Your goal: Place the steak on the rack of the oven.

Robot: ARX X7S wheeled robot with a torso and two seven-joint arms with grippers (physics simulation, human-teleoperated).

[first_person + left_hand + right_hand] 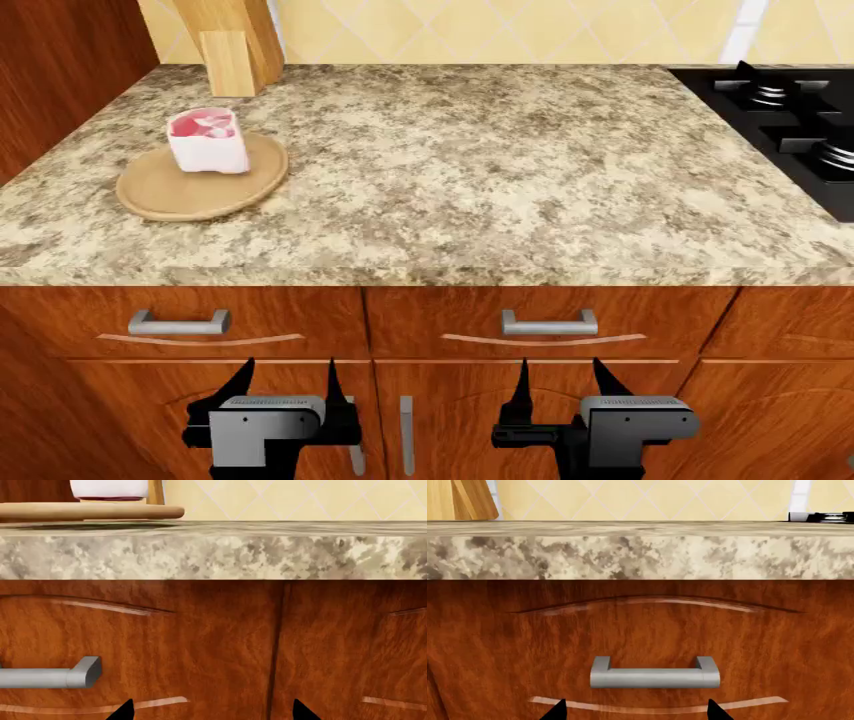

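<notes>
The steak (207,139), a thick chunk with a red-pink top and pale sides, sits on a round wooden board (200,180) at the counter's left, about midway between front and back. In the left wrist view the steak (110,489) shows as a pale block above the board's edge (87,512). My left gripper (287,385) and right gripper (561,383) hang low in front of the cabinet drawers, both open and empty, well below and short of the steak. Only the fingertips (125,711) (558,711) show in the wrist views. The oven and its rack are out of view.
A granite counter (507,170) spans the view above wooden drawers with silver handles (179,322) (549,322). A black gas hob (794,120) sits at the right. A wooden block (230,45) stands behind the board. A brown cabinet wall (60,60) rises at the left.
</notes>
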